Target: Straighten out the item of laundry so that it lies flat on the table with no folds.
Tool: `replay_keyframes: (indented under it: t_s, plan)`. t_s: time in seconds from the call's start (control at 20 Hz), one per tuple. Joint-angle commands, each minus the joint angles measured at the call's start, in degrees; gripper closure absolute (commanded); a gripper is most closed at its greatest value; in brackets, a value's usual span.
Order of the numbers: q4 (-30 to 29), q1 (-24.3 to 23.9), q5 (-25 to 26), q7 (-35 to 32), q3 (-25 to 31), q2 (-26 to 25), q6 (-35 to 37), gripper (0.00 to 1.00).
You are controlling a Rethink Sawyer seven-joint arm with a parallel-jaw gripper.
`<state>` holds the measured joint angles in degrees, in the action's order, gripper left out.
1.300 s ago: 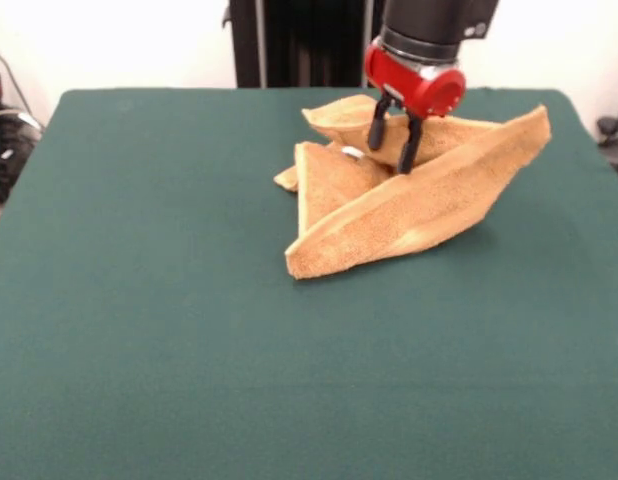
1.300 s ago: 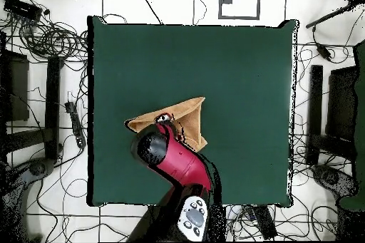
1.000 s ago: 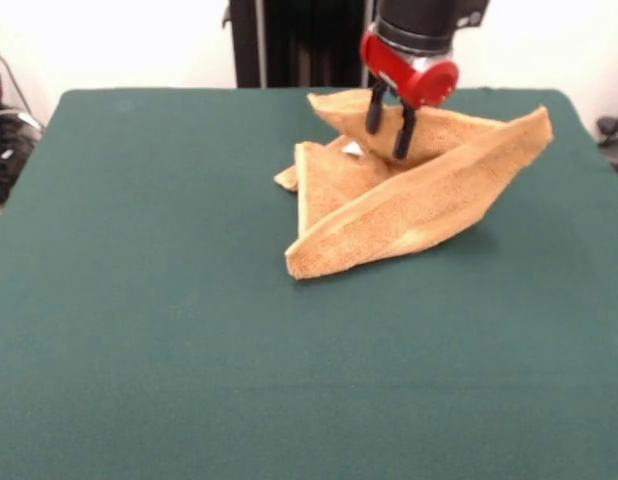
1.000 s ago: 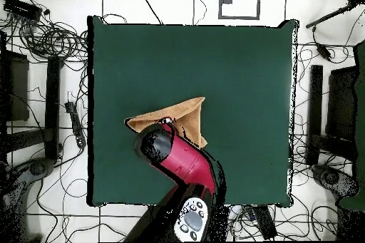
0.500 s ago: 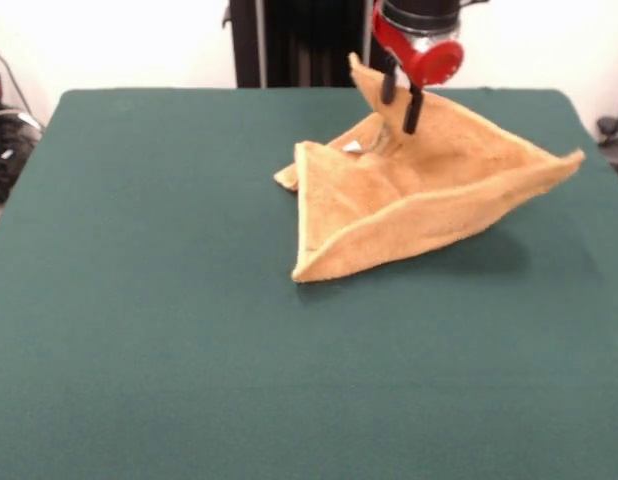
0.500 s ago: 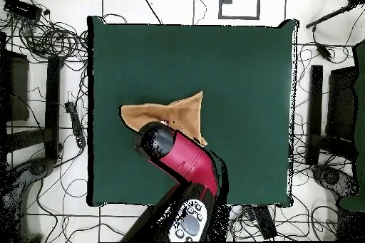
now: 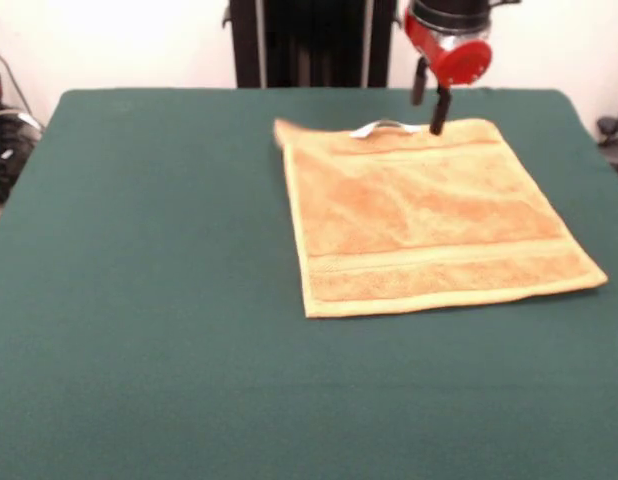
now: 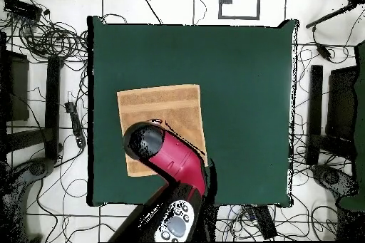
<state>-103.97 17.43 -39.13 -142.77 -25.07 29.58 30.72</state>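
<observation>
The orange-yellow towel (image 7: 429, 215) lies spread out flat on the dark green table (image 7: 139, 300), right of centre and towards the far side. A woven band runs near its near edge. Its white loop tag (image 7: 375, 127) sits at the far edge, and the far-left corner is slightly curled. My gripper (image 7: 427, 117) hangs over the towel's far edge, fingers apart with nothing between them, one tip close to the edge. In the overhead view the towel (image 8: 160, 108) shows at the table's (image 8: 242, 76) left, partly covered by my arm (image 8: 171, 158), which hides the gripper.
The towel's right corner (image 7: 599, 282) lies close to the table's right edge. Green tabletop spreads to the left and front of the towel. Cables and stands (image 8: 43, 40) surround the table on the floor.
The towel was lifted and folded in a peaked heap by my open gripper. It has now dropped open and lies flat. My gripper has moved right and back and holds nothing.
</observation>
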Motion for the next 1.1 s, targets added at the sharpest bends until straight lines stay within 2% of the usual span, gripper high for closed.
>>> replay_keyframes:
  t_s: [0.05,0.25,0.55,0.75,0.95,1.0,1.1]
  plan:
    - [2.8,3.1,-5.3,-22.1,6.5,-5.7,0.9,0.00]
    - [3.1,2.5,-4.2,-20.8,6.0,-5.6,1.5,0.00]
    - [2.1,-2.3,1.7,-10.9,4.1,-3.6,1.9,0.00]
    - [3.8,-6.7,7.0,-2.7,4.0,-3.2,0.5,0.00]
    - [10.4,-10.7,15.0,3.1,2.8,-1.1,6.5,0.00]
    - [12.9,-12.8,17.7,6.7,4.0,-0.5,7.9,0.00]
    - [18.8,-18.8,24.6,19.4,10.0,0.4,10.2,0.00]
